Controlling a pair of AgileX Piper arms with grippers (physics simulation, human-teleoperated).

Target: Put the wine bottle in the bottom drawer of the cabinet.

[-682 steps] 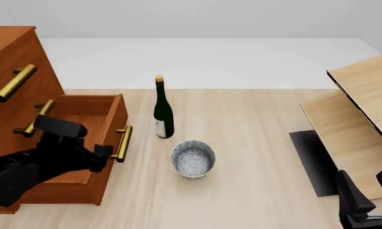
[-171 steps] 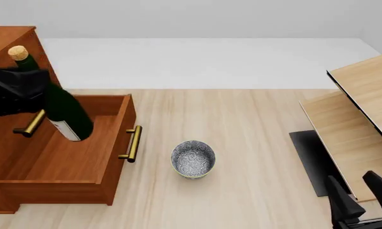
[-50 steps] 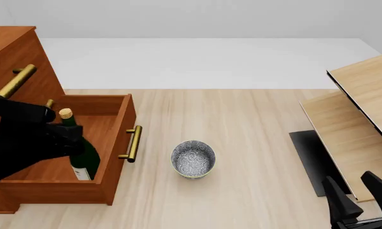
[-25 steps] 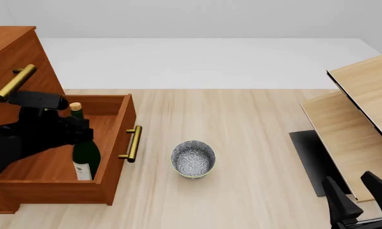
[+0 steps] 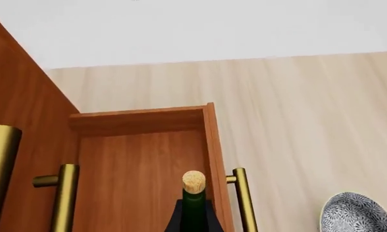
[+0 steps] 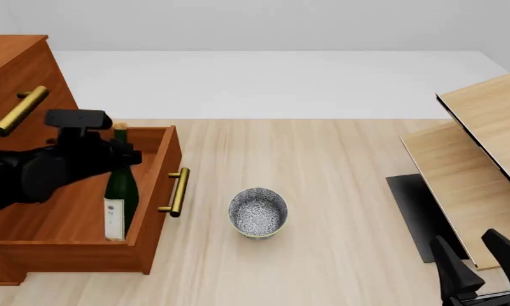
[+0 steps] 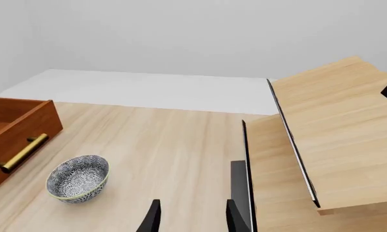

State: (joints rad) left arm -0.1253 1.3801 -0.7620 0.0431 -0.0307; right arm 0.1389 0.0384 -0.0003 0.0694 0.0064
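Note:
The wine bottle [image 6: 120, 191] leans back inside the bottom drawer [image 6: 155, 191] of the cabinet [image 6: 21, 70], close to the drawer's right wall. The drawer is pulled out. My left gripper [image 6: 117, 155] is shut on the bottle's neck just under the cork. In the left wrist view the cork [image 5: 193, 181] and green neck show between dark finger edges [image 5: 174, 223]. My right gripper [image 6: 484, 264] hangs open and holding nothing at the table's near right, far from the cabinet; its fingertips also appear in the right wrist view [image 7: 193, 217].
A patterned bowl [image 6: 257, 212] sits on the table just right of the drawer's brass handle [image 6: 176, 191]. Pale light-wood furniture [image 6: 480, 134] and a black mat [image 6: 415, 215] fill the right side. Two upper drawer fronts with brass handles [image 6: 17, 109] rise above the open drawer.
The bottle went from about upright to leaning back inside the drawer, its cork moving back. My left arm moved toward the back and slightly right with it. The right arm stayed still.

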